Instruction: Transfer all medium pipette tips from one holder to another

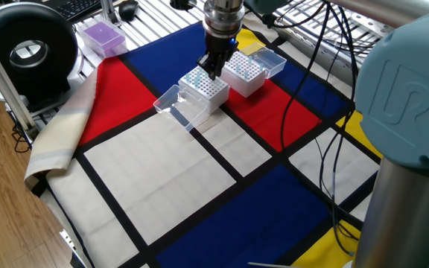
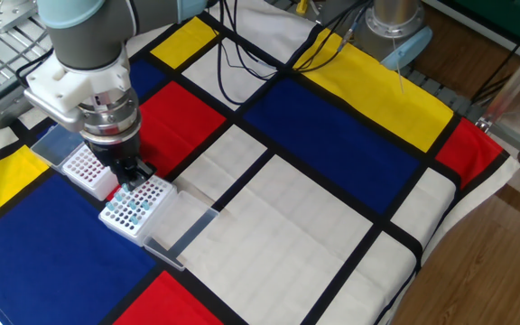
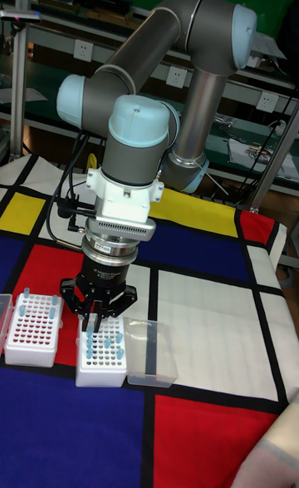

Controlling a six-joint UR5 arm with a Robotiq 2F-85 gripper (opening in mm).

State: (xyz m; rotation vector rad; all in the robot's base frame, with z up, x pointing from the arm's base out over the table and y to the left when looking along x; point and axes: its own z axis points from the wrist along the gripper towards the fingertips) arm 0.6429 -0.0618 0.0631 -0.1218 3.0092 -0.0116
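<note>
Two white racks stand side by side on the checked cloth. The nearer rack [image 1: 205, 92] [image 2: 132, 211] [image 3: 100, 360] holds several pale blue medium pipette tips [image 3: 106, 341]. The other rack [image 1: 243, 73] [image 2: 83, 170] [image 3: 33, 332] shows only a few tips, near its corners [image 3: 25, 296]. My gripper [image 1: 213, 71] [image 2: 134, 180] [image 3: 93, 320] points straight down over the edge of the nearer rack that faces the other rack. Its fingers are drawn close together. I cannot make out a tip between them.
Each rack has a clear hinged lid lying open on the cloth: one by the nearer rack [image 1: 171, 104] [image 2: 181, 233] [image 3: 150, 355], one behind the other rack [image 1: 269, 59] [image 2: 52, 144]. A purple tip box [image 1: 101, 36] and a black round device [image 1: 28, 48] stand at the far left. Cables [image 1: 326, 171] trail over the cloth.
</note>
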